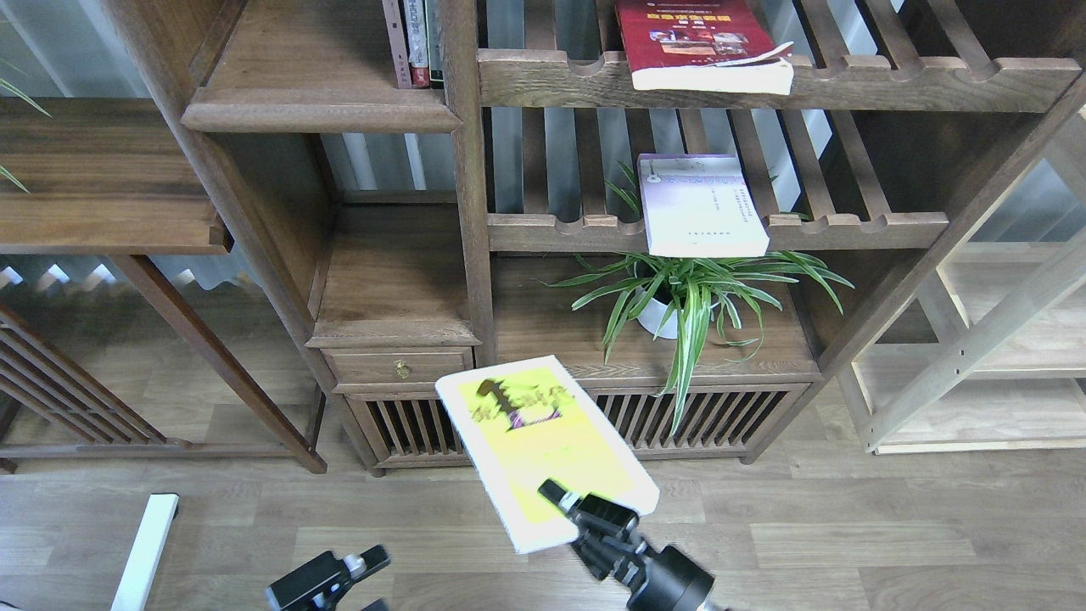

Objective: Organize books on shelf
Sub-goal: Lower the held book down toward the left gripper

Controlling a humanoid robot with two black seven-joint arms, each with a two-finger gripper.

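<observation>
the bookcase (pixel 465 170) is holding things in several bays. the top slatted rack (pixel 848 81) is carrying the red book (pixel 691 42), lying flat with its page edge hanging over the front rail. the rack below (pixel 848 227) is carrying the lavender book (pixel 697 204), also flat and jutting over its rail. under that, a potted plant (pixel 691 297) is sitting on the solid ledge. the shelf (pixel 318 106), the narrow bay at upper left, is holding a few upright spines (pixel 414 42) against its right post, the rest of the board lying bare.

the yellow book (pixel 543 445) is hanging in the air in front of the low slatted doors, cover up, tilted, blurred. the right gripper (pixel 577 509) is clenching the middle of its near short edge, one finger lying on the cover. the left gripper (pixel 335 577) is sitting low at the bottom edge, apart from the book; whether it is released or clenched i cannot tell.
</observation>
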